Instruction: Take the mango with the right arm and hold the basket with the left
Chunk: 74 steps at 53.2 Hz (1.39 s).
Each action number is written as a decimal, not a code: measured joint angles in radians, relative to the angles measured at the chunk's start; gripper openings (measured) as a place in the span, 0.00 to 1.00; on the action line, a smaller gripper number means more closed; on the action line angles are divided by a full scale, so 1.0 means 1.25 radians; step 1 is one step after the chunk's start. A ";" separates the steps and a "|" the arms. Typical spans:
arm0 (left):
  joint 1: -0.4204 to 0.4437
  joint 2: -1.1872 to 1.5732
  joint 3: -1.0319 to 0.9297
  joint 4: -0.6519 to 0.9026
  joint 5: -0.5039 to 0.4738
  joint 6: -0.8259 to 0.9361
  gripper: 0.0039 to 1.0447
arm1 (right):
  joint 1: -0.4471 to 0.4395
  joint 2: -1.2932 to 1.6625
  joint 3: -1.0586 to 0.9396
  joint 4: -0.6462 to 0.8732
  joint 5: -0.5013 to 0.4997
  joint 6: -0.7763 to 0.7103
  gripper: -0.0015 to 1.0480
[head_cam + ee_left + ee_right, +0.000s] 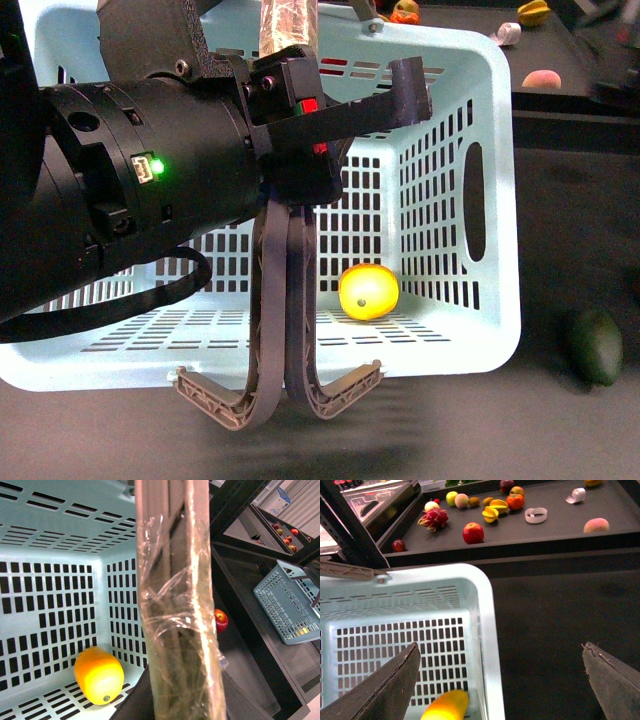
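The light-blue basket [490, 200] fills the middle of the front view, its opening towards me. The yellow-orange mango [368, 291] lies inside it by the right wall. My left gripper [300, 150] is shut on the basket's two grey-brown handles [270, 320], which are held together. In the left wrist view the film-wrapped handles [175, 605] hide the jaws, with the mango [99, 675] beside them on the basket's slotted wall [50, 540]. My right gripper [501, 647] is open and empty above the basket's rim [485, 610], one finger to each side. The mango [445, 706] lies below it, inside.
A dark green fruit [596, 345] lies on the dark table right of the basket. A shelf behind holds a peach [596, 525], a red apple [473, 532], a dragon fruit [434, 517] and other fruit. A second blue basket [292, 605] shows in the left wrist view.
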State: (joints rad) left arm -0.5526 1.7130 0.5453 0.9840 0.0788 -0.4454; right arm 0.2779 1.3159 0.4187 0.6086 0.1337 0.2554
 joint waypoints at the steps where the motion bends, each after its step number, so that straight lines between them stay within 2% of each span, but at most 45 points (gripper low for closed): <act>1: 0.000 0.000 0.000 0.000 0.000 0.000 0.09 | -0.002 -0.026 -0.014 -0.006 0.004 0.004 0.92; 10: -0.001 0.000 0.000 0.000 0.008 -0.001 0.09 | -0.027 -0.246 -0.159 -0.106 0.040 0.024 0.92; 25: -0.001 0.000 0.000 0.000 0.005 -0.001 0.09 | -0.034 -0.635 -0.269 -0.399 0.135 0.077 0.92; 43: -0.001 0.000 0.000 0.000 0.003 -0.002 0.09 | -0.034 -0.692 -0.273 -0.409 0.133 0.080 0.92; 47: -0.001 0.000 0.000 0.000 0.004 -0.001 0.09 | -0.058 -0.713 -0.321 -0.265 0.061 0.003 0.82; 52: -0.001 0.000 0.000 0.000 0.005 0.000 0.09 | -0.084 -0.748 -0.331 -0.195 0.024 -0.108 0.68; 58: -0.001 0.000 0.000 0.000 0.004 -0.002 0.09 | -0.110 -0.790 -0.331 -0.220 0.000 -0.166 0.51; 61: -0.001 0.000 0.000 0.000 0.004 0.000 0.09 | -0.164 -0.819 -0.331 -0.254 -0.076 -0.183 0.38; 63: -0.001 0.000 0.000 0.000 0.003 0.000 0.09 | -0.194 -0.832 -0.331 -0.266 -0.100 -0.190 0.31; 65: -0.001 0.000 0.000 0.000 0.003 -0.001 0.09 | -0.208 -0.840 -0.331 -0.273 -0.101 -0.193 0.26; 71: -0.001 0.000 0.000 0.000 0.004 -0.002 0.09 | -0.220 -0.880 -0.331 -0.311 -0.106 -0.201 0.01; 74: -0.001 0.000 0.000 0.000 0.005 -0.001 0.09 | -0.220 -0.894 -0.331 -0.326 -0.106 -0.201 0.02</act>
State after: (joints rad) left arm -0.5537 1.7126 0.5453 0.9840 0.0845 -0.4465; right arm 0.0025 0.1982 0.0044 0.2012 0.0017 0.0040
